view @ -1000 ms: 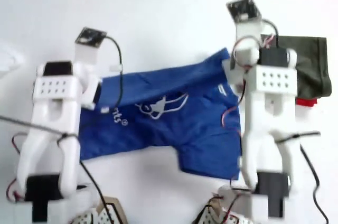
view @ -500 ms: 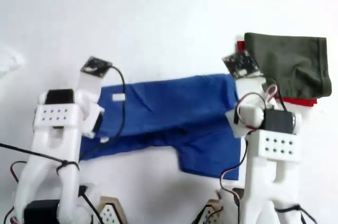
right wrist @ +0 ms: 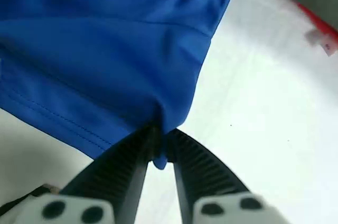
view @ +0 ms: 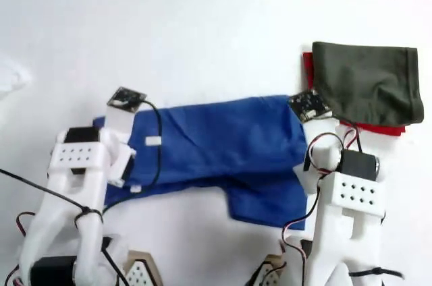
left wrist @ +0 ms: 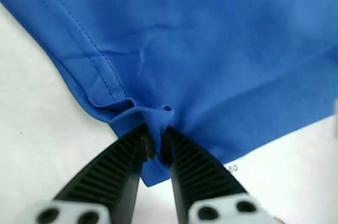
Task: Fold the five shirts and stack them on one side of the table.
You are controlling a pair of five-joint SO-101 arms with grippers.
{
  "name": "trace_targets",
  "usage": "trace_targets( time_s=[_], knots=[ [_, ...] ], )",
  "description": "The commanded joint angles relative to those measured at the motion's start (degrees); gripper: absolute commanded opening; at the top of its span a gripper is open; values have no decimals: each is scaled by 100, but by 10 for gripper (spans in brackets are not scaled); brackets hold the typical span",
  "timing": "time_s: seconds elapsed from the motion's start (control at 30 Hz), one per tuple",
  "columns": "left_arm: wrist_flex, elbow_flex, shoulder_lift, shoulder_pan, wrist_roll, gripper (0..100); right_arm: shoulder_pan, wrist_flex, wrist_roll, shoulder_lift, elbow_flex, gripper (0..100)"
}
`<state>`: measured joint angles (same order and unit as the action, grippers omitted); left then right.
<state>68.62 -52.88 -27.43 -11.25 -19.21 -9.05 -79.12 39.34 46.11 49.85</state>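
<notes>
Folding stood partway. A folded dark olive cotton shirt (view: 364, 83) lay on a folded red shirt (view: 308, 70) at the robot's right side of the white bench (view: 202, 36), so two of five looked finished. A blue cotton shirt (view: 223, 144) lay mid-bench, partly doubled over. The left tool (left wrist: 156, 147) was clamped on a bunched hem at one end, and the right tool (right wrist: 160, 147) pinched the opposite edge. By my judgement, the blue shirt needed further folds and stacking, and two more shirts remained.
</notes>
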Motion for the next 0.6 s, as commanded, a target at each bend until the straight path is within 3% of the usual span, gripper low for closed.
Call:
trace_targets(
  time_s=[0.0,0.27,0.57],
  knots=[
    [-26,119,-193,70,-9,26,-31,-66,35,163,-273,19],
    [510,453,-202,70,-9,26,-22,-769,88,163,-818,19],
    [88,-92,-158,70,-35,26,-22,-936,88,163,-747,19]
  ],
)
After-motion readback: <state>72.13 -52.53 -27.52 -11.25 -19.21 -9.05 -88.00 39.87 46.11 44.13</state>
